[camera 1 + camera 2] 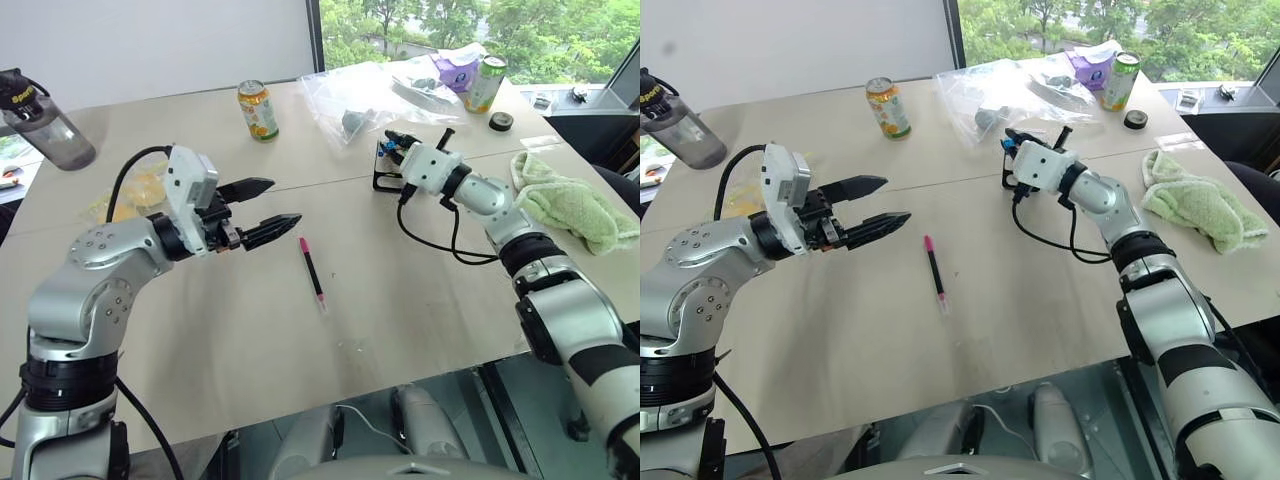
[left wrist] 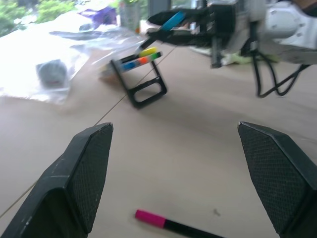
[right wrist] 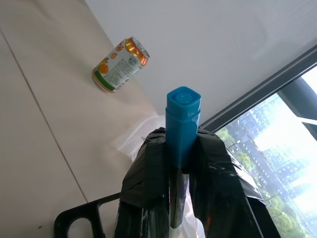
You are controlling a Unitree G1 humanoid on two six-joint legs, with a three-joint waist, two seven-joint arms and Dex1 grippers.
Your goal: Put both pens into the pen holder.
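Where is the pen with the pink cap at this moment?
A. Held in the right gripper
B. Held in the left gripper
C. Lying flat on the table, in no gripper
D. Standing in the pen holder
C: the pink pen lies flat on the table, ahead of the open left gripper, while the right gripper is shut on the blue pen.

Orange can (image 1: pixel 258 109), green towel (image 1: pixel 575 206), grey bottle (image 1: pixel 45 122).
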